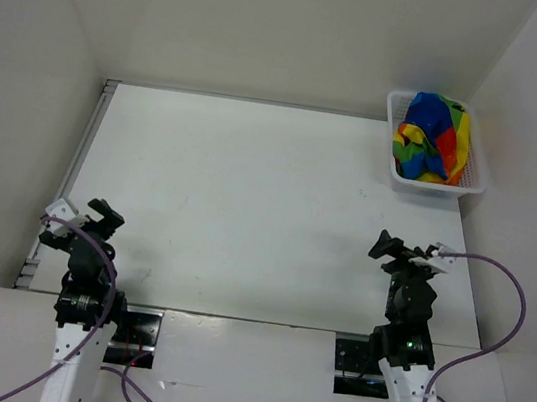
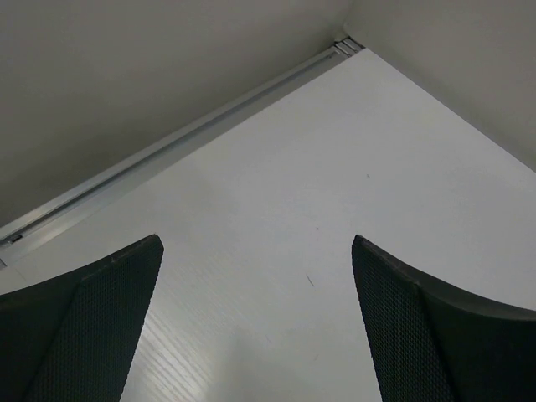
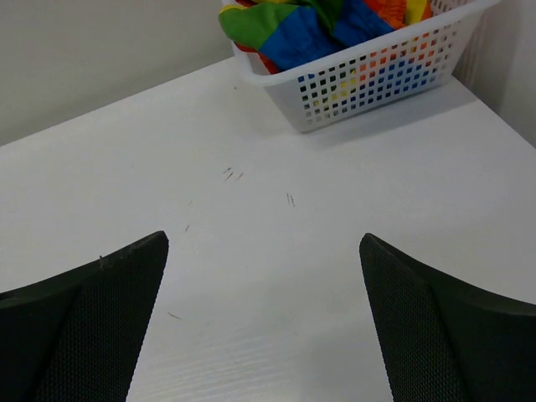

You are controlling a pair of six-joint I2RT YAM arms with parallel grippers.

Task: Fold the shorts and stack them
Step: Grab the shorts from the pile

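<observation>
Heaped loosely inside the white mesh plastic basket (image 1: 433, 184), bulging above its rim: the soft cloth shorts (image 1: 433, 135) with wide rainbow stripes of blue, red, orange, yellow and green. Not yet lifted out, so neither folded nor stacked; judged to be at the very start of the task. Crumpled rather than laid flat, probably just dropped in, with no waistband or leg hem to be made out from here. Basket tucked into a far corner of the flat white table (image 1: 247, 208), likely as a supply bin, with the open tabletop on its near side for spreading and folding. Well apart from the basket, low on its near side: the right gripper (image 1: 401, 249), black fingers spread wide and holding nothing, pointed so that its wrist view takes in the basket's perforated wall and the blue and green folds above it. Seemingly aimed that way as the nearer arm for the first reach. Farther from the basket still, across the table and toward the opposite side wall: the left gripper (image 1: 91, 222), fingers likewise parted and bare, facing only tabletop and the metal rail along the wall. Looks parked in readiness, probably wanted once cloth lies flat and needs a second hold.
</observation>
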